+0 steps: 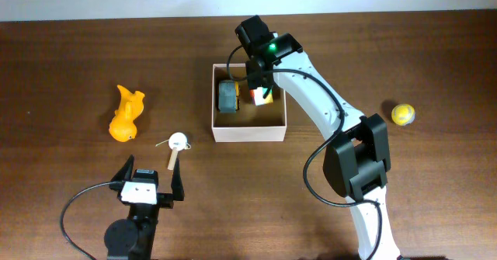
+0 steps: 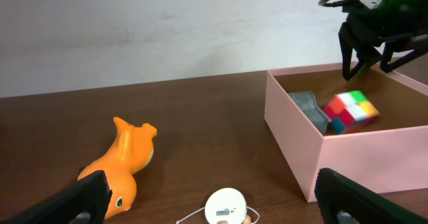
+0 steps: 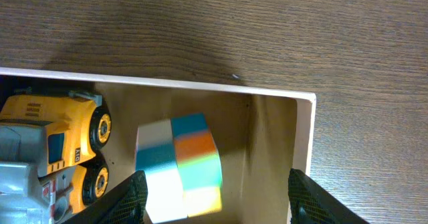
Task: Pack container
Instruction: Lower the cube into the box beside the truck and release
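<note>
The container (image 1: 248,132) is a square shallow box with light pink walls and a tan inside, at the table's middle. In it lies a grey and yellow toy truck (image 1: 227,97), and a multicoloured cube (image 1: 260,97) is falling in. My right gripper (image 1: 260,79) hangs open over the box's far right part. In the right wrist view the cube (image 3: 179,167) looks blurred below the open fingers (image 3: 217,197), touching neither, beside the truck (image 3: 53,144) and the box wall (image 3: 304,150). My left gripper (image 1: 152,171) is open and empty near the front left.
An orange animal toy (image 1: 126,114) lies at the left. A white round disc with a string and wooden stick (image 1: 178,142) lies just ahead of my left gripper (image 2: 214,197). A yellow ball (image 1: 402,115) sits at the right.
</note>
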`<state>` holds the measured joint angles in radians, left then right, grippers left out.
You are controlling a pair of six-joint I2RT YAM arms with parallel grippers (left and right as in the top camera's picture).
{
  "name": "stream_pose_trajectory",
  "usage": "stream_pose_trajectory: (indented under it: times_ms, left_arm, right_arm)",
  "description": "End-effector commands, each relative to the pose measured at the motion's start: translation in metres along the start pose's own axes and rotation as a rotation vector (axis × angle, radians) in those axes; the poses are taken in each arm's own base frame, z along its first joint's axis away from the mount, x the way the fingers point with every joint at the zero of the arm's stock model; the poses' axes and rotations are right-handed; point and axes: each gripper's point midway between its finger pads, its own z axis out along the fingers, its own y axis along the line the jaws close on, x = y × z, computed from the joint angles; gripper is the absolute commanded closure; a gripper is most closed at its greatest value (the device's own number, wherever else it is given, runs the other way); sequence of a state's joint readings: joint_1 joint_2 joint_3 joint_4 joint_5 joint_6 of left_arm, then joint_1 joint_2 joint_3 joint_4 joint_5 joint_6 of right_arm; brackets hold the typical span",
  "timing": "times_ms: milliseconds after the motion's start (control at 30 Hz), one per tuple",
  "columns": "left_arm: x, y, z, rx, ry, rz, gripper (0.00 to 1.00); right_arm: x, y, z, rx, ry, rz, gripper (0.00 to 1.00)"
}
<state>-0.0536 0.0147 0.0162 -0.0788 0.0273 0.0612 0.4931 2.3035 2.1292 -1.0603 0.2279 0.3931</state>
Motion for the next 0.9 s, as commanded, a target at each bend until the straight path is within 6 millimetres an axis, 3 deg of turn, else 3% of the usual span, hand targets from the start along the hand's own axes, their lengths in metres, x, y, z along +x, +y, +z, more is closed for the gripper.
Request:
stream_pose_trajectory:
  times_ms: [0, 67, 167, 333, 500, 700, 867]
  left_arm:
    - [0.002, -0.001, 0.000, 0.006, -0.001, 0.015, 0.01]
    - [0.002, -0.001, 0.000, 0.006, -0.001, 0.015, 0.01]
    - [0.002, -0.001, 0.000, 0.006, -0.001, 0.015, 0.01]
    - [0.002, -0.001, 0.000, 0.006, -0.001, 0.015, 0.01]
    - [0.002, -0.001, 0.000, 0.006, -0.001, 0.015, 0.01]
    - [0.002, -0.001, 0.000, 0.006, -0.001, 0.015, 0.01]
    - [0.002, -0.001, 0.000, 0.006, -0.001, 0.015, 0.01]
  right_arm:
    - [-0.003, -0.002, 0.003, 0.008, -0.006, 0.009, 0.38]
    - [-0.003, -0.001, 0.003, 0.001, -0.003, -0.006, 0.38]
    - [0.004, 0.018, -0.004, -0.094, 0.026, -0.083, 0.42]
    - [0.017, 0.043, -0.013, -0.201, 0.066, -0.170, 0.81]
    - [0.017, 0.053, -0.015, -0.229, 0.050, -0.216, 0.96]
    - [0.013, 0.066, -0.010, -0.290, 0.030, -0.234, 0.96]
    - [0.016, 0.073, 0.005, -0.311, 0.044, -0.236, 0.96]
